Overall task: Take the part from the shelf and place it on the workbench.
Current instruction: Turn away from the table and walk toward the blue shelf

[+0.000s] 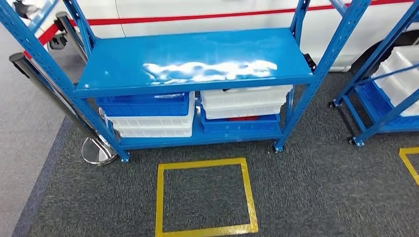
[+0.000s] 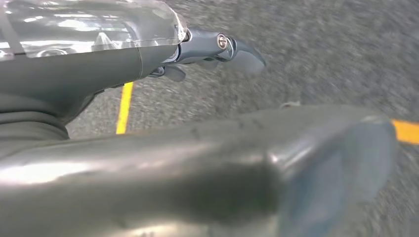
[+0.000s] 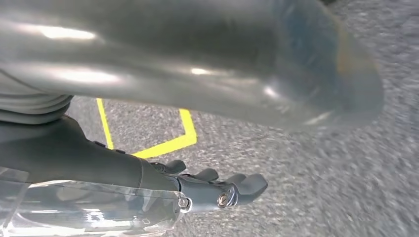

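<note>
Under blue shelf (image 1: 192, 61) – stacked bins (image 1: 148, 116) | L hand (image 2: 217, 49) empty, fingers apart | R hand (image 3: 217, 190) likewise – no legible text

Left robot hand (image 2: 217, 49) and right robot hand (image 3: 217, 190) hang empty, fingers apart.

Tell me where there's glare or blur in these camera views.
Head view: sharp, with a white glare patch on the blue shelf top. Left wrist view: carpet smeared by motion blur, thumb close and out of focus. Right wrist view: thumb soft with bright highlights, carpet blurred, yellow tape clearer.
</note>
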